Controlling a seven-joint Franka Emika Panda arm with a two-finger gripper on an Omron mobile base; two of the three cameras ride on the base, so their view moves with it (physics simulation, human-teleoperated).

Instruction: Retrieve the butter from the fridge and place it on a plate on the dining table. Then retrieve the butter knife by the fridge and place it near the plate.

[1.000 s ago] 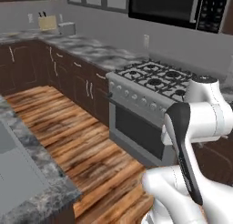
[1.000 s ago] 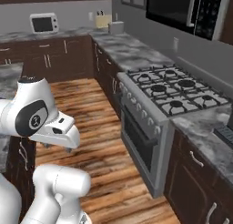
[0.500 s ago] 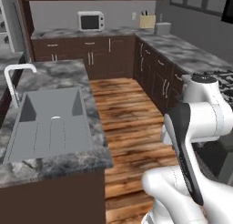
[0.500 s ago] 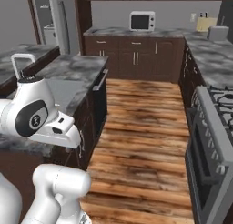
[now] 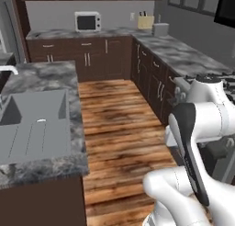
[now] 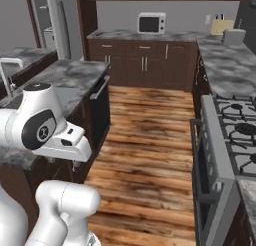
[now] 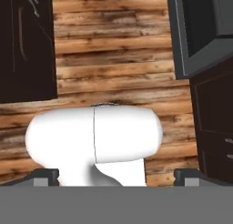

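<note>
The light-grey fridge [image 6: 52, 20] with its dark bar handle stands at the far left, beyond the island. The dining table [image 5: 46, 167] is the grey marbled island with an inset sink [image 5: 32, 124] and a white faucet [image 6: 7, 70]; its top also runs along the left [image 6: 75, 80]. My arm is folded close over the base. My gripper [image 7: 116, 176] points down at the wooden floor, open, its two fingertips [image 7: 45, 175] far apart with nothing between them. The butter, the plate and the butter knife are out of view.
A gas stove [image 6: 235, 125] with a dark oven door stands to the right. A marbled counter [image 5: 183, 55] over dark brown cabinets wraps the back and right walls and carries a microwave [image 6: 150, 23]. A wooden floor aisle [image 5: 124, 128] runs between island and stove.
The whole picture has swung: the base has turned, so the stove slid off to the right and the island, sink, back wall and fridge came into view. The arm kept its folded pose, gripper still open.
</note>
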